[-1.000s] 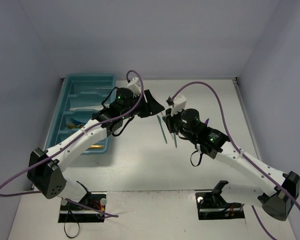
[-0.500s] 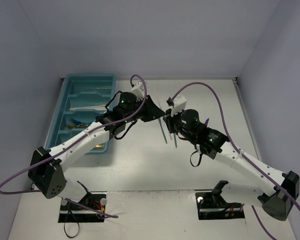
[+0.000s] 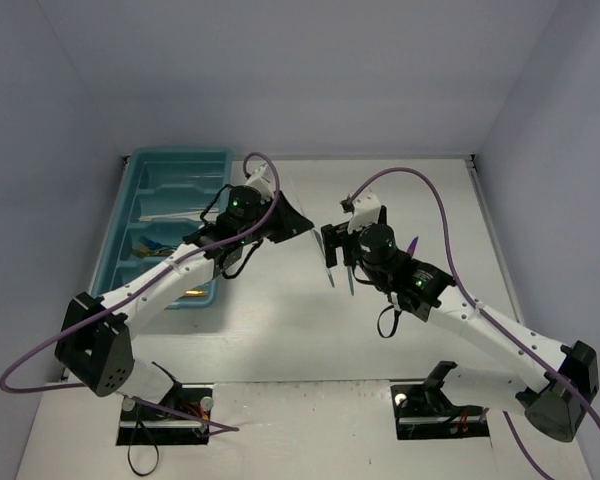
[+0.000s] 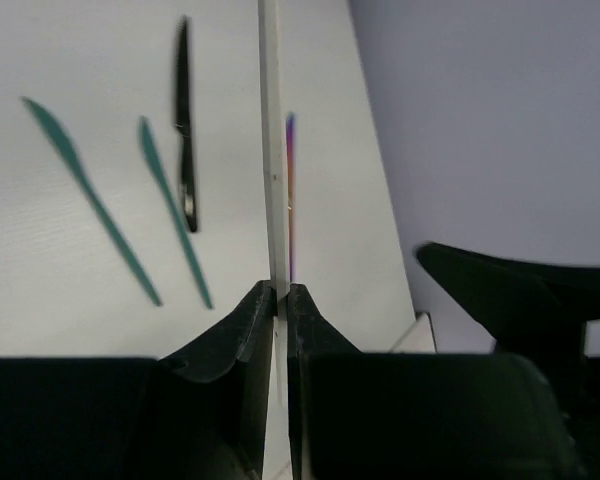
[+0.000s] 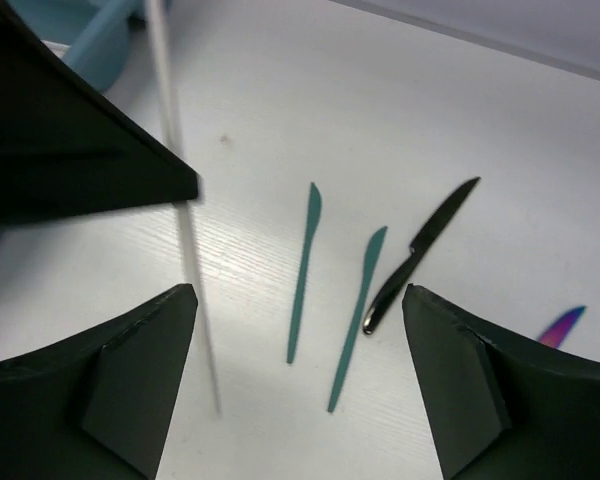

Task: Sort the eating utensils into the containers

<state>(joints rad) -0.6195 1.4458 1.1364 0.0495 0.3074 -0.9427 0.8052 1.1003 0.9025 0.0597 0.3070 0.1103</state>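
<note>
The left end effector (image 4: 280, 296) is pinching a slim white plastic utensil (image 4: 271, 150) tightly between its closed jaws, holding it in the air above the white surface (image 3: 280, 340), to the right of the rectangular teal plastic cutlery tray (image 3: 180, 154). The right end effector (image 5: 298, 300) is standing wide, gripping nothing, facing the left one at close range; in its wrist view the white utensil is hanging just beside one of its black fingers (image 5: 130, 375), with the left end effector's dark body crowding in from the side. Lying on the surface beneath both are two slim teal plastic knives (image 5: 302, 265) side by side and apart from each other, a glossy black knife (image 5: 420, 255) just beside them with its handle end close to the nearer teal one, and an iridescent purple utensil (image 5: 562, 325) farther off. In the tray, a white utensil (image 3: 170, 215) and some blue and gold ones (image 3: 145, 245) are lying in separate long compartments.
</note>
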